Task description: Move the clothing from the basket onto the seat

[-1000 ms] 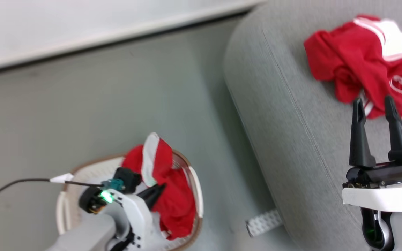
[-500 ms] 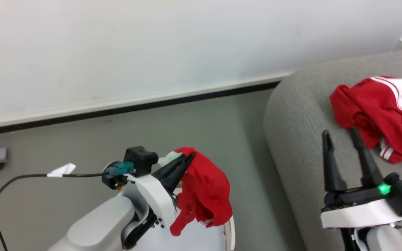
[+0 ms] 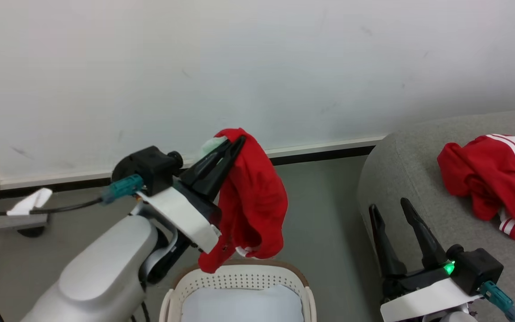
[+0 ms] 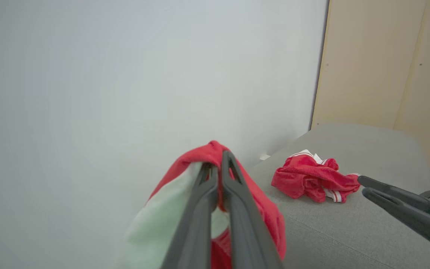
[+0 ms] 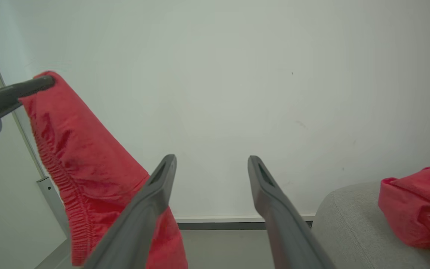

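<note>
Pinching fabric between its two long dark fingers, the left claw (image 3: 238,139) is clamped tight on a bright red soft fabric garment (image 3: 251,201). A pale white band of that garment bulges out beside the fingertips. The pale left forearm (image 3: 101,273) rises from the lower left and slants up to the right, so the claw points toward the white wall (image 3: 284,67).

The garment drapes over the fingertips and hangs down the claw's right side in a loose bunch. Below it stands the white perforated plastic laundry basket (image 3: 257,281) with its brown rim. In the head view the garment's lowest fold overlaps the basket's far rim, but I cannot tell whether they touch. Inside the basket lies a pale blue-white pad (image 3: 239,306).

To the right, across a strip of grey floor (image 3: 324,214), the right claw (image 3: 389,205) sits low. Its fingers are spread wide with nothing between them, and they point up and slightly left. It is beside the rounded left corner of the large light grey fabric-upholstered seat (image 3: 418,188).

A second red garment with white bands (image 3: 494,179) lies crumpled on the seat. It is farther right than the right claw and apart from it.
</note>
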